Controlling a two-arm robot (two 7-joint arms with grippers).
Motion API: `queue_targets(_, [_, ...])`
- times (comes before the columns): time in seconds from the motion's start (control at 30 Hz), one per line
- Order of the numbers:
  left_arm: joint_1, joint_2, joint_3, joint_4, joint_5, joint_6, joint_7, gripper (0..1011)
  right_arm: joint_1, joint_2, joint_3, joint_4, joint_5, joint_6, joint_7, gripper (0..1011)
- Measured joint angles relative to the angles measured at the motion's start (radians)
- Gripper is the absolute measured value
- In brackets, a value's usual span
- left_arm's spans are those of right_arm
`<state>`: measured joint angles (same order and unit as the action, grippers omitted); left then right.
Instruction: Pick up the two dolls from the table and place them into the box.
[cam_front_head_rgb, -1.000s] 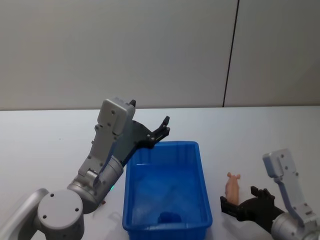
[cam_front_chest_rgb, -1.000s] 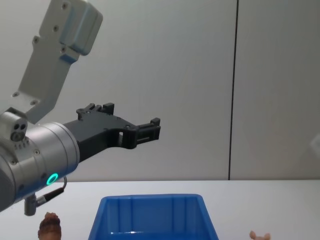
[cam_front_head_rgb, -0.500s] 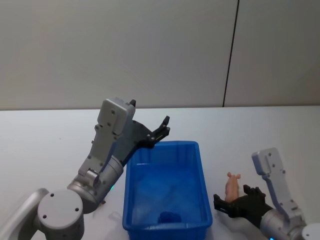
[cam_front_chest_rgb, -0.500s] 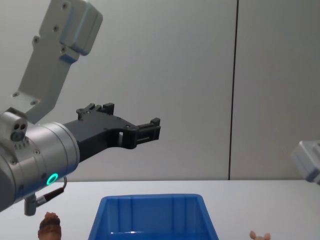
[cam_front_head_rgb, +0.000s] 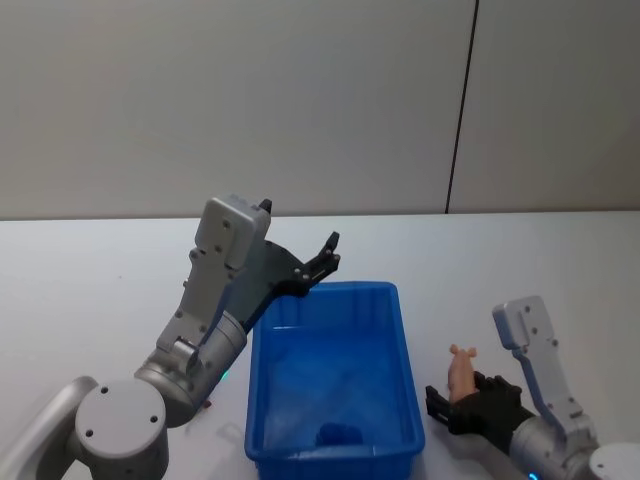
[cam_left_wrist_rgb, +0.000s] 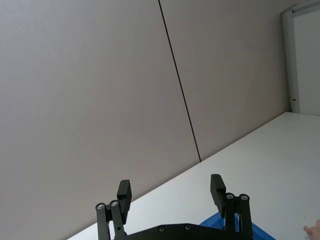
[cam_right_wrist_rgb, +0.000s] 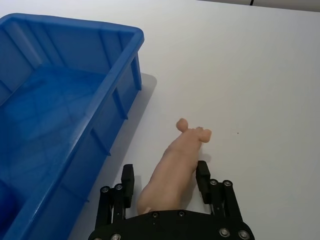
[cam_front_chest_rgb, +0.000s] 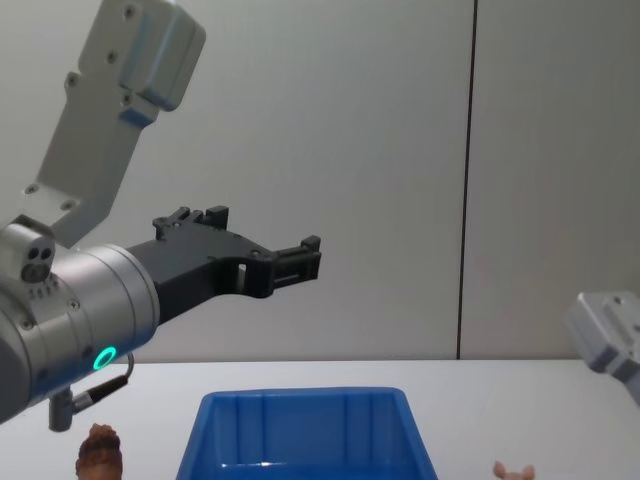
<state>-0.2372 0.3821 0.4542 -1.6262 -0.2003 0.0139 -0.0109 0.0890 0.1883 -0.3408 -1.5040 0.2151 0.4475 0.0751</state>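
Note:
The pale pink doll (cam_right_wrist_rgb: 177, 162) lies on the white table (cam_right_wrist_rgb: 260, 75) just right of the blue box (cam_right_wrist_rgb: 75, 23). My right gripper (cam_right_wrist_rgb: 165, 168) is open low over the table, one finger on each side of the doll's rear half. In the head view the pink doll (cam_front_head_rgb: 460, 371) is next to the box (cam_front_head_rgb: 330, 291), with the right gripper (cam_front_head_rgb: 458, 398) at its near end. My left gripper (cam_front_head_rgb: 333, 250) hangs open and holding nothing above the box's far left corner. The reddish-brown doll (cam_front_chest_rgb: 100, 450) stands left of the box (cam_front_chest_rgb: 300, 398).
A grey wall with a dark vertical seam (cam_front_head_rgb: 460, 110) stands behind the table. White tabletop (cam_front_head_rgb: 520, 260) stretches right of and beyond the box. A darker blue patch (cam_front_head_rgb: 340, 435) shows on the box floor near the front wall.
My right arm has moved left and forward, so its open fingers now straddle the pink doll. The left arm and the reddish-brown doll have not moved; the pink doll has shifted slightly left.

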Motion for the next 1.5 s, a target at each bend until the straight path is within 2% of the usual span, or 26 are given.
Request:
queue_targets(0.07, [0.0,0.0,0.0,0.0,0.0,0.0,0.0,1001,0.002,-0.002,-0.001,0.004,-0.001,-0.001,0.0,708])
queue_targets(0.33, [0.0,0.0,0.0,0.0,0.0,0.0,0.0,1001,0.007,-0.006,-0.002,0.012,-0.004,-0.002,0.001,516])
queue_targets(0.73, [0.0,0.0,0.0,0.0,0.0,0.0,0.0,1001,0.005,-0.004,0.0,0.006,-0.014,-0.026,0.003,390])
queue_targets(1.27, [0.0,0.0,0.0,0.0,0.0,0.0,0.0,1001,0.013,0.013,0.016,-0.051,-0.071,-0.129,0.012,390])
queue_targets(1.5, [0.0,0.0,0.0,0.0,0.0,0.0,0.0,1001,0.03,0.018,0.02,-0.076,-0.101,-0.186,0.061,390])
